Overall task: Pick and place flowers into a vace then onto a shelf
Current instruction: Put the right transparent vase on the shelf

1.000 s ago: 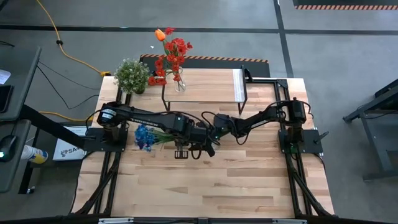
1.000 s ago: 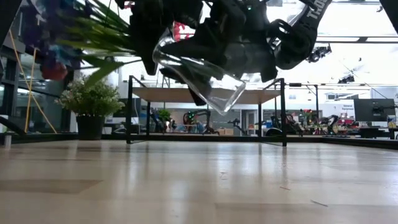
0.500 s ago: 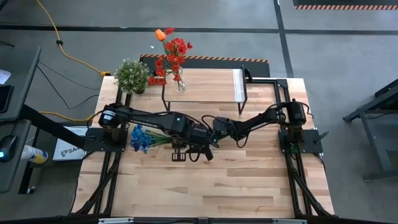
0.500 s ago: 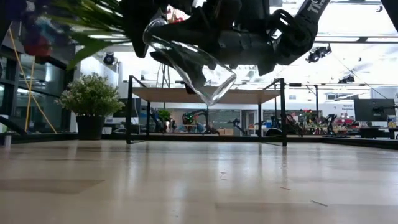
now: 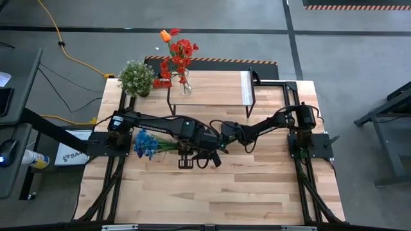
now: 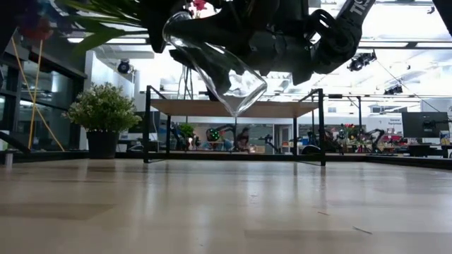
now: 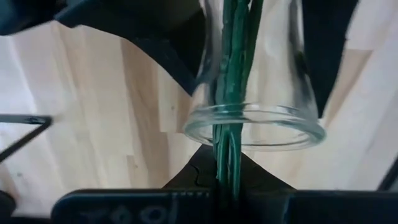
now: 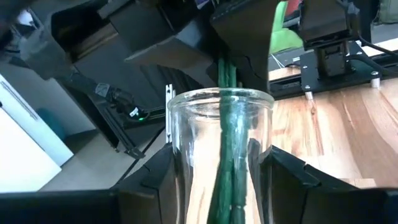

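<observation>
A bunch of blue flowers [image 5: 146, 142] with green stems is lifted over the table's middle, with my left gripper [image 7: 227, 186] shut on the stems. The stems run into the mouth [image 7: 255, 127] of a clear glass vase [image 6: 219, 67]. My right gripper [image 8: 224, 180] holds this vase tilted above the table. In the high view both grippers meet near the centre, left [image 5: 200, 149] and right [image 5: 223, 136]. The shelf [image 5: 212, 90] stands at the far edge. On it sits a second vase with red flowers and an orange tulip [image 5: 176, 58]. My left gripper pinches the green stems [image 7: 225, 165] between its two fingers, just outside the vase's mouth, coming from above and pointing down. The stems' lower ends reach inside the glass, and the blue heads stick out toward the table's left. My right gripper has the glass vase between its two fingers [image 8: 155, 177], one on each side of the wall [image 8: 186, 155] below the rim. It comes level from the table's right. The vase is lifted clear and tilted, mouth up, base [image 6: 244, 99] lower.
A bushy potted plant [image 5: 136, 77] stands at the far left corner beside the shelf. Bare wood lies along the near half of the table [image 5: 212, 192]. Both arms cross the table's middle.
Both grippers have risen a little, and the vase and flowers have gone up with them. The blue heads have shifted slightly toward the table's left edge. The stems stay in the vase's mouth.
</observation>
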{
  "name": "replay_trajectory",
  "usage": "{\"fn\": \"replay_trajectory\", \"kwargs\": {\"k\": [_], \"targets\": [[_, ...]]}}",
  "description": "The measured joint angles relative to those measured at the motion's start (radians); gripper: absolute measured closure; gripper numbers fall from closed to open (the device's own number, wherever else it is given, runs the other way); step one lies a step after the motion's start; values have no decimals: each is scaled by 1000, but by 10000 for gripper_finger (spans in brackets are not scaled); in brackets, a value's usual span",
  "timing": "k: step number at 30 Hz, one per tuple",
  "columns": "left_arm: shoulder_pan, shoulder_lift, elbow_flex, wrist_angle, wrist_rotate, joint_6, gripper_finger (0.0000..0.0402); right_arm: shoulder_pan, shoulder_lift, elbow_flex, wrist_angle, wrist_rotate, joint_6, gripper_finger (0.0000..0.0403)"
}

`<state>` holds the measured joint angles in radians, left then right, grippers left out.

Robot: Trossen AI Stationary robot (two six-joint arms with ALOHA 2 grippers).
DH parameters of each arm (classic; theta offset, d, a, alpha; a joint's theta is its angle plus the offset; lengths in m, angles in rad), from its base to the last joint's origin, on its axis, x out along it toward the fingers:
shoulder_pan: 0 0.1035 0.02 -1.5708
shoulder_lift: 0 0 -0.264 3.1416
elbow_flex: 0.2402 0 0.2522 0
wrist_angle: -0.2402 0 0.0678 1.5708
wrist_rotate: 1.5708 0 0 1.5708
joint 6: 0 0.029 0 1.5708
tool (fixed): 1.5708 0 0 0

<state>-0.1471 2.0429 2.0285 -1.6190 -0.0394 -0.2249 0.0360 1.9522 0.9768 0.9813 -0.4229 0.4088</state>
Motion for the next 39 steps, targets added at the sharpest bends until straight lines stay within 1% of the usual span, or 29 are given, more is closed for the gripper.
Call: {"fn": "replay_trajectory", "kwargs": {"k": [5, 9, 13, 21, 25, 31, 35, 39], "targets": [[0, 0, 0, 12, 54, -31, 366, 0, 0, 0, -5, -21, -41, 237], [0, 0, 2, 16, 76, -62, 366, -1, 0, 0, -4, -33, -60, 237], [1, 2, 31, 7, 111, -79, 366, -6, 0, 0, 16, -66, -74, 237], [3, 2, 45, 5, 151, -99, 366, 4, 0, 0, 43, -69, -77, 237], [3, 2, 62, 3, 193, -106, 366, 9, 0, 0, 69, -79, -79, 237], [3, 2, 74, 1, 229, -127, 366, 19, 5, 0, 95, -75, -74, 237], [12, 2, 75, -2, 287, -131, 366, 35, 25, 1, 139, -60, -70, 237], [11, 2, 75, 2, 319, -143, 366, 48, 32, 2, 159, -43, -71, 237]]}}
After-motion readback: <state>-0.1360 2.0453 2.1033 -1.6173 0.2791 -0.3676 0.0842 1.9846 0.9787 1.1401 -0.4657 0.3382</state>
